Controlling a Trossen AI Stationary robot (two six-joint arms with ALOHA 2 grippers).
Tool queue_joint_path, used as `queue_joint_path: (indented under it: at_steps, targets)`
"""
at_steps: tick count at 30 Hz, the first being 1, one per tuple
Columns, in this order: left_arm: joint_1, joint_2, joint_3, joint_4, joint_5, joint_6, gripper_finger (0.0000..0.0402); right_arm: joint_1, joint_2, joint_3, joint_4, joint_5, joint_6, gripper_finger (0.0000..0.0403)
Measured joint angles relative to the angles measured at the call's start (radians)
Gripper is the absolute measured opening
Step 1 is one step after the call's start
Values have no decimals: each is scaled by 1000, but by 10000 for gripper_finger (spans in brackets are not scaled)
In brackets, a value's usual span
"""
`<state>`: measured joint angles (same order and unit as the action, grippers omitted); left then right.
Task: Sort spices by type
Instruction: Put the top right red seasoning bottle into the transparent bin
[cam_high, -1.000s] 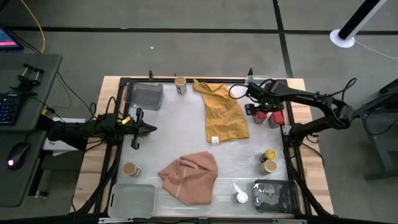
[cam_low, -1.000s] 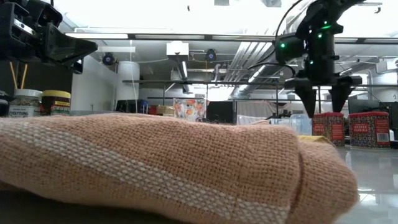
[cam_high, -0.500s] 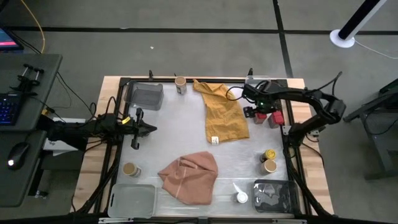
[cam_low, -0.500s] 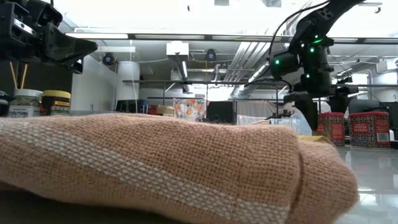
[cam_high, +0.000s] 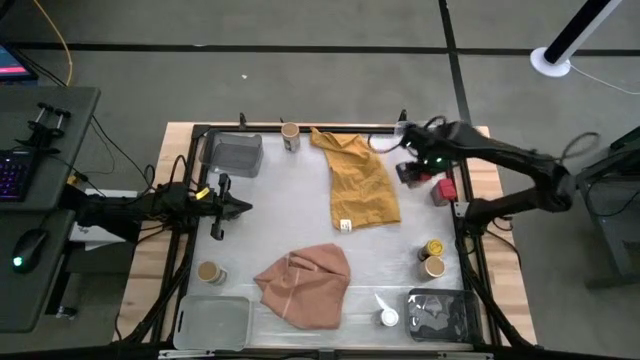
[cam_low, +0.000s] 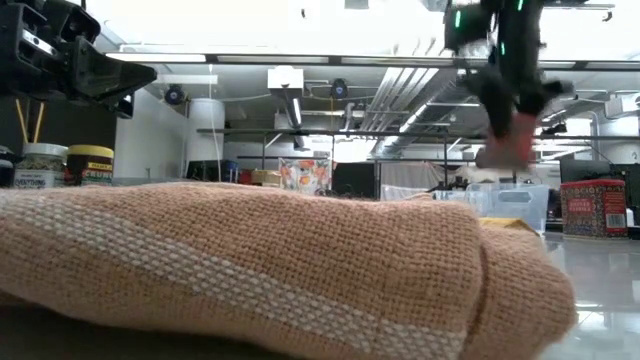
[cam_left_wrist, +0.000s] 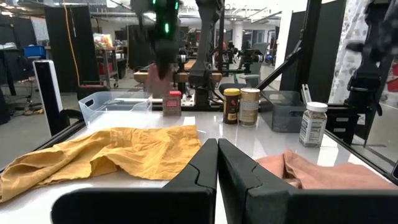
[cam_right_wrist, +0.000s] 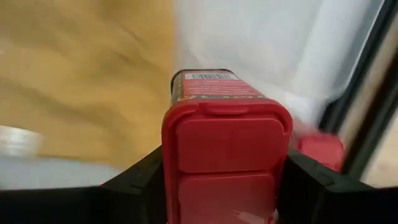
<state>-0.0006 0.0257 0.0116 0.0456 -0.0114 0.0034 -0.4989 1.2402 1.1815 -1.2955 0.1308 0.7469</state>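
Red tin (cam_right_wrist: 226, 149) sits clamped between the right gripper's (cam_high: 412, 172) fingers (cam_right_wrist: 134, 182), lifted clear of the table (cam_high: 300, 215) at the far right, just off the right edge of the mustard cloth (cam_high: 358, 180); in the low view it hangs blurred well above the surface. The second red tin (cam_high: 444, 188) stands on the table just right of it, near the right rail. Farther toward the near side on the right, a yellow-lidded jar (cam_high: 432, 249) and a tan-lidded jar (cam_high: 434, 267) stand touching or nearly so. A white-lidded jar (cam_high: 388, 318) rests near the front edge beside the grey tray (cam_high: 438, 314). Another tan-lidded jar (cam_high: 290, 135) stands at the far edge between the second grey tray (cam_high: 234, 154) and the mustard cloth, and a third (cam_high: 209, 272) sits at the near left above the clear tray (cam_high: 213, 322). The pink cloth (cam_high: 303, 283) lies crumpled at the near middle. The left gripper (cam_high: 217, 208) hovers at the left side, its fingers (cam_left_wrist: 202, 167) pressed together on nothing.
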Motion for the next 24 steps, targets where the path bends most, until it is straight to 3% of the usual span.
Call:
queue_joint_path:
  at_steps: [6, 15, 19, 24]
  targets:
    - [0, 0, 0, 1, 0, 0, 1, -136, 26, 192, 33, 199, -71, 206]
    - [0, 0, 0, 1, 0, 0, 1, -386, 357, 294, 91, 125, -265, 206]
    - [0, 0, 0, 1, 0, 0, 1, -418, 491, 309, 106, 52, -315, 206]
    - [0, 0, 0, 1, 0, 0, 1, -422, 595, 311, 115, 50, -338, 206]
